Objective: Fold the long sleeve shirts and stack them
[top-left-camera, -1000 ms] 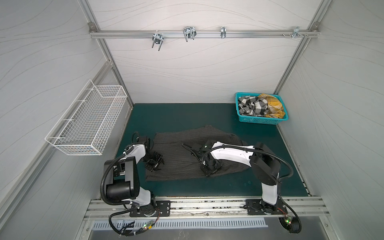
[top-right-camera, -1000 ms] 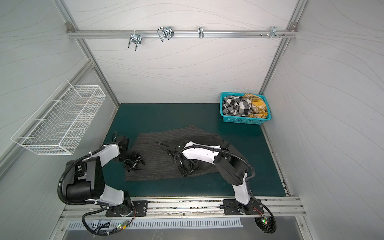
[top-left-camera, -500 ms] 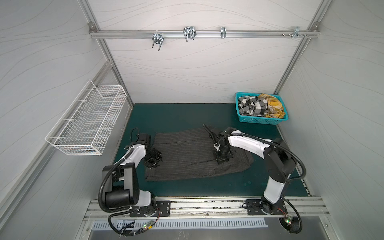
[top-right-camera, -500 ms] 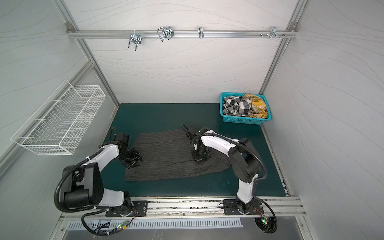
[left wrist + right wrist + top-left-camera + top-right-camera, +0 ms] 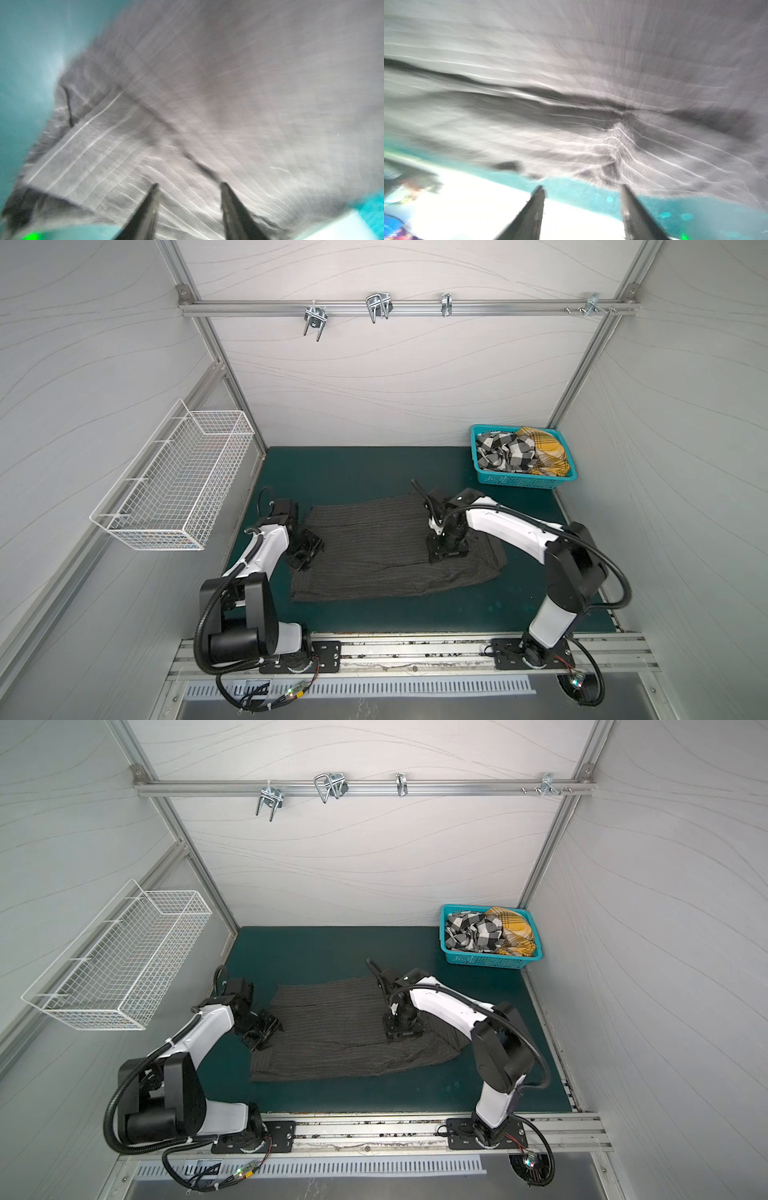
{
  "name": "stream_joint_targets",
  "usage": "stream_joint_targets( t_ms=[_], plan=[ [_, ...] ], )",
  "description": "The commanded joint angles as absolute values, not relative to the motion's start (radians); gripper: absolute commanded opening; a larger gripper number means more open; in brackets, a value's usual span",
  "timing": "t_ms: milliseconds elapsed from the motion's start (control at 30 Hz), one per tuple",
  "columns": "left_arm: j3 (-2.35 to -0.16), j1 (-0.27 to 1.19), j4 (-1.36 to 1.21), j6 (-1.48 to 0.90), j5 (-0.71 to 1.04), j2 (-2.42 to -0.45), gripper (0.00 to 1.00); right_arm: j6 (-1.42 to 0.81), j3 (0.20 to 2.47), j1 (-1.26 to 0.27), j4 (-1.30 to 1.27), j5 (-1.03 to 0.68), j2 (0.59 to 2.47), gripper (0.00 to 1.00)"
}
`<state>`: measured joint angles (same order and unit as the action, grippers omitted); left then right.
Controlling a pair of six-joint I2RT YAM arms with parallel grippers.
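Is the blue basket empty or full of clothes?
Full: a black-and-white checked shirt and a yellow plaid shirt lie bunched inside the basket.

Both top views bright and even, soft shadows, edges bowed. Wrist views smear the pinstriped shirt (image 5: 207, 104) in motion blur; the right one glares white.
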<state>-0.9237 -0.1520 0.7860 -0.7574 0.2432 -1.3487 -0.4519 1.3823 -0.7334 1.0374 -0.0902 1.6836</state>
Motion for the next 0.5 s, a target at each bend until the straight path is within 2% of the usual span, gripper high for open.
stream_joint_targets(
  t_ms=[0, 100, 267, 467],
  plan=[
    [-1.143, -0.123, 0.751, -0.637, 0.144, -1.33, 0.55, -0.452, 1.473, -0.679, 1.055, 0.032, 1.596, 0.69],
    [-1.247, -0.094, 0.702, -0.58, 0.091, -1.43, 0.58, -0.48, 1.466, -0.595, 0.932, 0.03, 1.559, 0.75],
    [-1.417, -0.097, 0.684, -0.507, 0.083, -1.641, 0.61, -0.569, 1.418, -0.401, 0.753, -0.1, 1.574, 0.75],
    [-1.567, -0.1, 0.715, -0.417, 0.065, -1.863, 0.64, -0.497, 1.512, -0.34, 0.759, -0.148, 1.711, 0.74]
  ],
)
